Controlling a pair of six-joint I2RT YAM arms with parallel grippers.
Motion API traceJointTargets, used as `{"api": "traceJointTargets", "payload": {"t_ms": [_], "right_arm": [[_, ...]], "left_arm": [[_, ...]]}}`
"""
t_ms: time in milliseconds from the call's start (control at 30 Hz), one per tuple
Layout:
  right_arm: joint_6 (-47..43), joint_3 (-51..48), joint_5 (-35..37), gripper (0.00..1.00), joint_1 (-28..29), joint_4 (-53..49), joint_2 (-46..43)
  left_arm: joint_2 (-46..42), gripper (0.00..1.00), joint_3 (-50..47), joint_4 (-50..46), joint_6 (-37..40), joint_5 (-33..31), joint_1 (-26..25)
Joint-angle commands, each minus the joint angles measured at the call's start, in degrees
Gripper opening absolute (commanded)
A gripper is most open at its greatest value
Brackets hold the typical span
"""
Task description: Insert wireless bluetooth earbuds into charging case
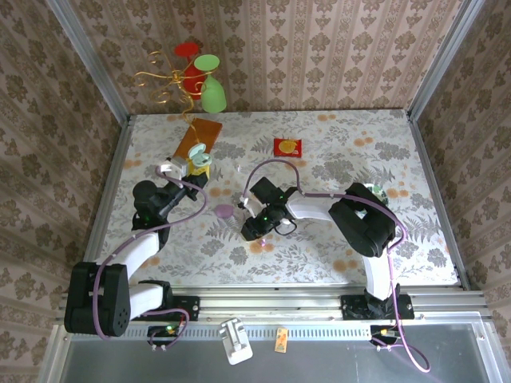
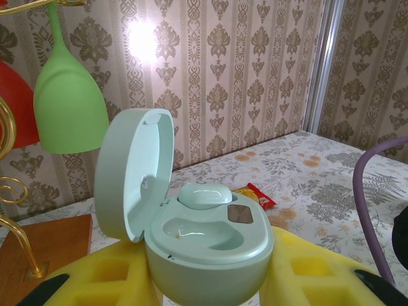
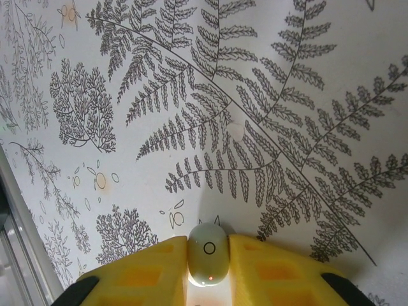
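The charging case (image 2: pixel 210 255), mint green and pebble-shaped, stands with its lid hinged upright at the left, clamped in the left end effector (image 2: pixel 213 284). One pale earbud (image 2: pixel 204 194) rests at its rear well, and the front well lies bare. A second earbud (image 3: pixel 208 252), pale with a ring mark and a red light, is pinched in the right end effector (image 3: pixel 208 271).

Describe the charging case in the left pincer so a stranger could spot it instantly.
Find the green glass hanging at the far left of the table. Just nearer, by the wooden board, the left pincer holds the mint-green charging case, lid open, one earbud seated beside an empty socket. The lilac case lies unheld on the table.
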Motion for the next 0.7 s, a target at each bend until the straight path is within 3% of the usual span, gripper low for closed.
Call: {"api": "traceJointTargets", "payload": {"t_ms": [0, 267, 500, 667], "right_arm": [[0.4, -1.4, -0.7, 0.21, 0.5, -2.9, -0.5], [2.3, -2.5, 5.8, 0.19, 0.1, -2.6, -7.1], [4.4, -3.4, 16.8, 0.18, -0.9, -3.9, -18.8], [4.7, -1.4, 20.1, 0.18, -0.9, -5.4, -26.1]], "left_arm": [[0.3, 0.27, 0.0, 2.5, -1.1, 0.7, 0.4], [0.5, 0.27, -0.4, 1.5, 2.6, 1.0, -1.4], [1.1, 0.26, -1.8, 0.8, 12.4, -1.2, -7.8], [2.3, 0.26, -2.8, 1.8, 15.1, 0.3, -11.9]]}}
